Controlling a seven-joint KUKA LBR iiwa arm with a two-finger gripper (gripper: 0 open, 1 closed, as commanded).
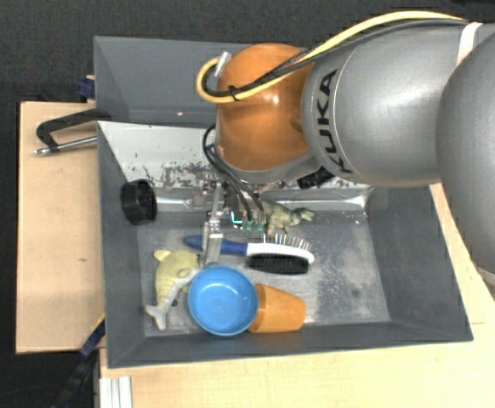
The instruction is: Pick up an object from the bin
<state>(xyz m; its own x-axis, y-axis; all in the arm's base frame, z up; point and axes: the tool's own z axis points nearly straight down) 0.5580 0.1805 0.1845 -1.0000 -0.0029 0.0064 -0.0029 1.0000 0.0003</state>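
Brush (277,263) with blue handle and black bristles lies mid-bin, just behind the blue bowl (222,303). The gripper (213,243) sits over its left handle end — whether apart or together I cannot tell. Likely light, stiff, slick; take the narrow handle.

blue bowl (221,301) lies between an orange cup (281,310) and a pale toy fish (173,275), black cap (137,201) well apart
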